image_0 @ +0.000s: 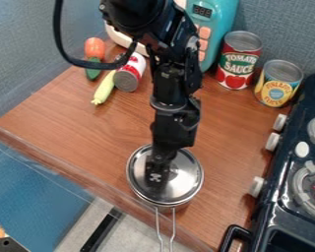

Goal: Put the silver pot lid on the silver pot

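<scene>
The black gripper (159, 171) hangs low over the silver pot lid (187, 175), near the front edge of the wooden counter, and covers the lid's middle, where no knob can be made out. The round lid lies over the top of the silver pot (176, 203), whose side shows as a thin band below the lid's near edge. The pot's wire handle points toward the bottom of the view, past the counter's edge. Whether the lid is fully seated on the rim, and whether the gripper holds it, I cannot tell.
A dark stove (278, 197) with knobs stands on the right. Two upright cans, tomato sauce (237, 61) and pineapple (277, 84), a teal toy appliance (216, 24), a lying can (129, 74) and toy vegetables (104, 88) are at the back.
</scene>
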You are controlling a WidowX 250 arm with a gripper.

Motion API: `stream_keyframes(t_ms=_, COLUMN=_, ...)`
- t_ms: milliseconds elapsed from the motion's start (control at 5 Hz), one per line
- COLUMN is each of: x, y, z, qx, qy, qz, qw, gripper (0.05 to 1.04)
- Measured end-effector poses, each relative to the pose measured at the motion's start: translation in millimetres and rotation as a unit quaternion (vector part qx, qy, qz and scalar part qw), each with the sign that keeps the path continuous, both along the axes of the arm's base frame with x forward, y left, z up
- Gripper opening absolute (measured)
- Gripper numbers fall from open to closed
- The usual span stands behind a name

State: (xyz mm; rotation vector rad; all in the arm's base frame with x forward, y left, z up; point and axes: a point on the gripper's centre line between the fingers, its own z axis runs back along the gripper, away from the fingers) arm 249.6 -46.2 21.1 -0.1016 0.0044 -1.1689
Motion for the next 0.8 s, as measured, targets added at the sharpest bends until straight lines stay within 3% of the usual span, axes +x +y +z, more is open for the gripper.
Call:
stream_keyframes(t_ms=400, x=-11.1, y=0.3, z=49.8, qx=-0.03, qy=-0.035, qz=-0.016, qw=0.9988, gripper=1.001)
stream_keyframes(t_ms=600, x=-17.0, y=7.8, z=86.3, qx=-0.04, qy=-0.075, qz=-0.024, qw=0.9961, gripper=1.001)
stream_keyframes(t_ms=800, x=-16.8, y=7.8, z=87.0, qx=-0.04, qy=-0.077, qz=-0.027, qw=0.9959, gripper=1.001)
